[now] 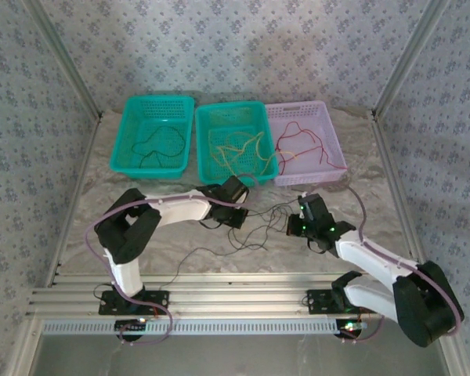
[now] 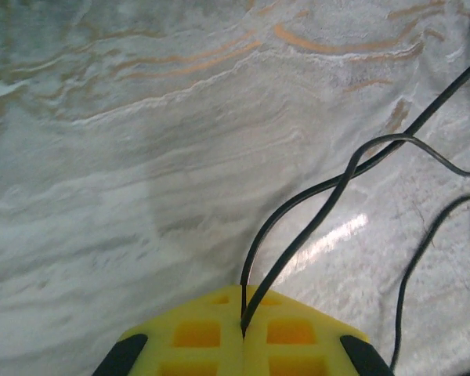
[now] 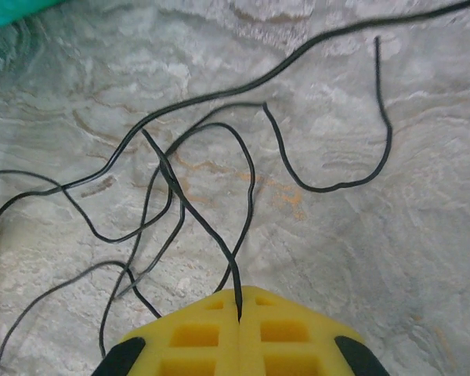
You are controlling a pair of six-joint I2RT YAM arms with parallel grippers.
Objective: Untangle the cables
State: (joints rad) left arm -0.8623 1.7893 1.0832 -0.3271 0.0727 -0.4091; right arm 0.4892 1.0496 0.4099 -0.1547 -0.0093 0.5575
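Observation:
Thin black cables point(image 1: 254, 227) lie tangled on the pale marbled table point(image 1: 219, 258) between my two grippers. My left gripper point(image 1: 235, 219) is shut on a black cable point(image 2: 337, 184); in the left wrist view two strands run out from between its yellow fingertips point(image 2: 282, 329), cross twice and lead off to the right. My right gripper point(image 1: 296, 227) is shut on another black strand point(image 3: 196, 211), which runs up and left from its yellow fingers point(image 3: 196, 333) into a knot of overlapping loops. One loose cable end point(image 3: 377, 39) lies at the upper right of the right wrist view.
Three baskets stand in a row at the back: a teal one point(image 1: 125, 133) with a black cable, a teal one point(image 1: 202, 133) with yellow cables, a lilac one point(image 1: 334, 129) with a red cable. Patterned walls close in the table on three sides.

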